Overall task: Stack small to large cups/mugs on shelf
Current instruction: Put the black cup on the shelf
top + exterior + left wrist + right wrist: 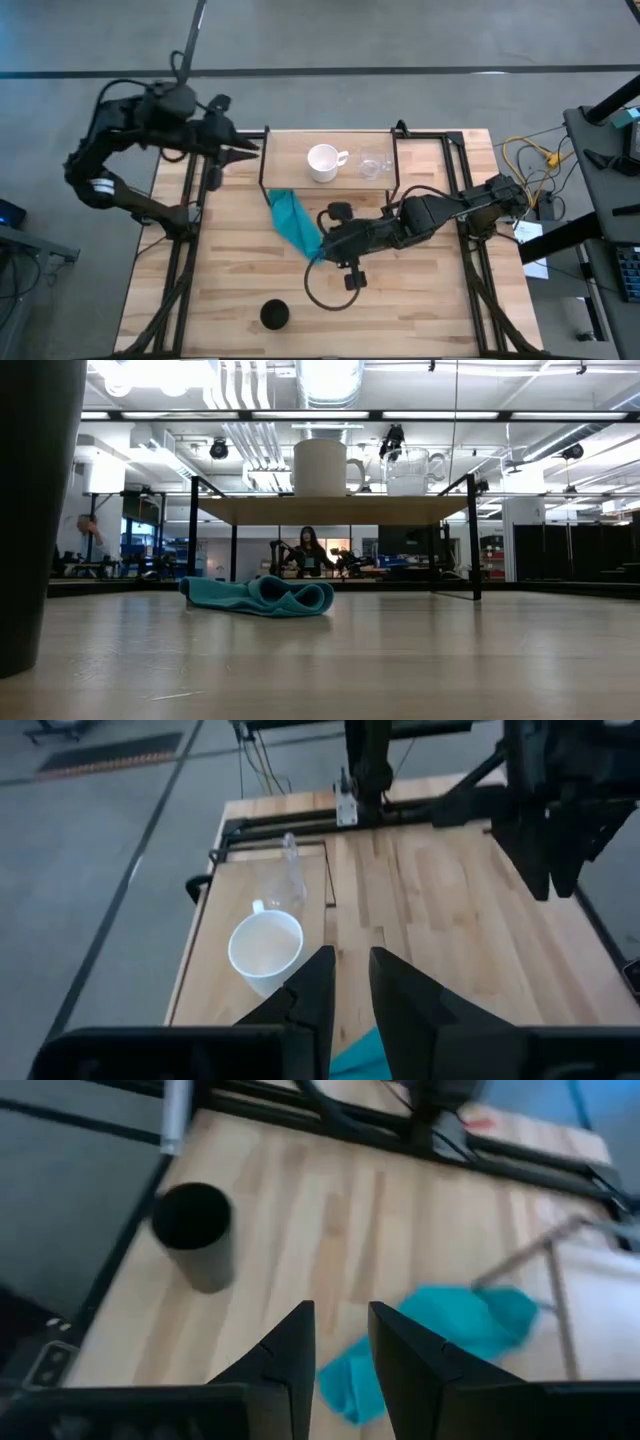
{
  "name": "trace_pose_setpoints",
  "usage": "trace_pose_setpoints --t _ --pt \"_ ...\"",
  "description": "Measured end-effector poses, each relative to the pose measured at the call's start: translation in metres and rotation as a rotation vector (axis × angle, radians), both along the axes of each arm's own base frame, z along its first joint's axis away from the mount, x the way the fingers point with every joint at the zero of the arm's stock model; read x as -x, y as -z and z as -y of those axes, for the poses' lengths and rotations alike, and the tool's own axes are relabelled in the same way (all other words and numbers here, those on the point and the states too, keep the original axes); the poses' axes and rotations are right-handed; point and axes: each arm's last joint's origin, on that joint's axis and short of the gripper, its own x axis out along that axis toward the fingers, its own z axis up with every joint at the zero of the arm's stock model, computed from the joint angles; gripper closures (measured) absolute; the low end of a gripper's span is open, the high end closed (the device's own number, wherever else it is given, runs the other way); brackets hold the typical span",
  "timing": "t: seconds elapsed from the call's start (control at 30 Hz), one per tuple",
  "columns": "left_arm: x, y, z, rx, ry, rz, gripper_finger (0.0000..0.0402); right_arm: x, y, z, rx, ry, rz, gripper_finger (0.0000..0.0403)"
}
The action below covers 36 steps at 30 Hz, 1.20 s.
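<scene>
The white handled mug (323, 162) and the small clear glass cup (375, 165) stand upright side by side on the light-wood shelf (290, 150), both also in the low view: mug (322, 467), glass (410, 470). The black cup (275, 315) stands upright on the tabletop near its near edge, looming large in the low view (30, 510). My left gripper (248, 149) hovers off the shelf's left end, fingers slightly apart, pointing at the mug (265, 948). My right gripper (325, 247) hangs over the table's middle beside the teal cloth, narrowly open, facing the black cup (195, 1235).
A crumpled teal cloth (295, 222) lies on the tabletop in front of the shelf's left leg, also in the low view (258, 597). Black frame rails run along the table's left and right sides (185, 260). Bare wood lies between the cloth and the black cup.
</scene>
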Motion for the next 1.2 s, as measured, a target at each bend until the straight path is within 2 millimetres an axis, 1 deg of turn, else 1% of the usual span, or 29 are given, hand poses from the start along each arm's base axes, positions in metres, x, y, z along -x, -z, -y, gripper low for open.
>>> trace_pose_setpoints --t 0.1,0.23,0.43,0.5,0.63,0.73,0.83,0.97,1.07,1.2 --pt "0.010 -0.003 0.002 0.024 -0.015 0.027 0.0349 -0.005 0.004 -0.003 -0.027 -0.073 -0.006 0.0312" --pt "0.014 -0.004 0.003 0.095 -0.053 0.042 0.0349 -0.014 0.013 -0.008 -0.044 -0.094 -0.011 0.0307" --pt "0.009 -0.002 0.002 0.111 -0.061 0.029 0.0349 -0.039 0.025 -0.016 -0.073 -0.093 0.087 0.0274" --pt "0.007 0.000 0.001 0.112 -0.061 0.019 0.0349 -0.047 0.033 -0.020 -0.092 -0.082 0.099 0.0261" --pt "0.003 0.003 0.001 0.112 -0.061 0.000 0.0349 -0.059 0.049 -0.025 -0.158 -0.044 0.045 0.0238" --pt "0.003 0.005 0.001 0.099 -0.052 -0.022 0.0349 -0.069 0.058 -0.031 -0.217 -0.120 0.016 0.0229" --pt "0.006 0.005 0.001 0.088 -0.043 -0.033 0.0349 -0.082 0.064 -0.043 -0.219 -0.178 0.056 0.0226" --pt "0.014 0.005 0.003 0.078 -0.027 -0.045 0.0349 -0.097 0.078 -0.062 -0.110 -0.297 0.078 0.0225" --pt "0.023 0.005 0.005 0.058 -0.011 -0.051 0.0349 -0.107 0.093 -0.076 -0.090 -0.323 0.041 0.0225" --pt "0.031 0.004 0.006 0.053 -0.006 -0.048 0.0349 -0.115 0.109 -0.087 -0.117 -0.282 -0.078 0.0225"
